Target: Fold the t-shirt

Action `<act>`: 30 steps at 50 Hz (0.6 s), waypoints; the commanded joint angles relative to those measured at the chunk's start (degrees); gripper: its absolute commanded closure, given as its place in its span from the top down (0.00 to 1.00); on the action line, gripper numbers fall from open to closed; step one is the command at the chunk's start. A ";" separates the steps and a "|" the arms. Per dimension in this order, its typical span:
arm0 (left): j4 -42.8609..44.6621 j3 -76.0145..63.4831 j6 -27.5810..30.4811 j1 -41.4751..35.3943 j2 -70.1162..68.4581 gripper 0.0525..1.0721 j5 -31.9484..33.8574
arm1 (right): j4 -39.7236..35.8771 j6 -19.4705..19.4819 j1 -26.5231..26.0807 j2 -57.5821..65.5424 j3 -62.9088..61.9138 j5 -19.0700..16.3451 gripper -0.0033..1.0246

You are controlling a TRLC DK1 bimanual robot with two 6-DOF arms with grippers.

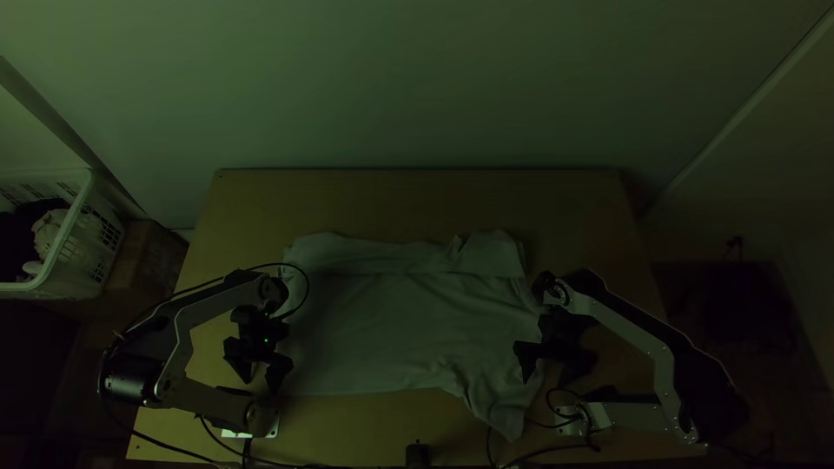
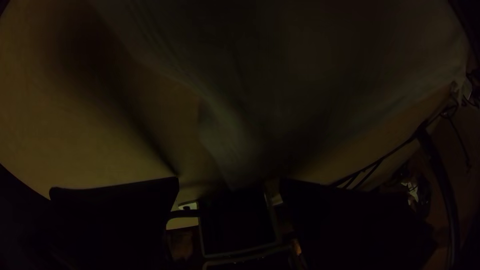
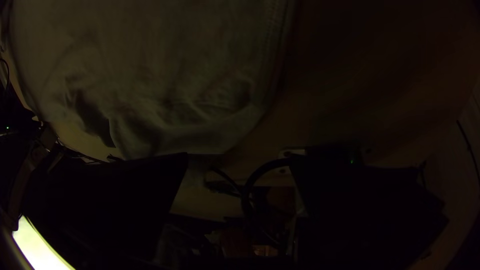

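Left gripper [image 1: 258,375], right gripper [image 1: 547,372]: fingers of each apart; t-shirt [image 1: 373,330] spread on table [image 1: 417,204], mostly between them.

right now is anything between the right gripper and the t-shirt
Nothing visible stands between the right gripper and the t-shirt; its fingers are open beside the cloth's edge. A black cable loops nearby but does not look to cross that path.
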 commanded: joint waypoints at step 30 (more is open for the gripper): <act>2.62 0.79 0.66 -4.11 0.00 0.03 2.44 | 3.75 -1.60 1.16 4.53 -2.28 -1.21 0.85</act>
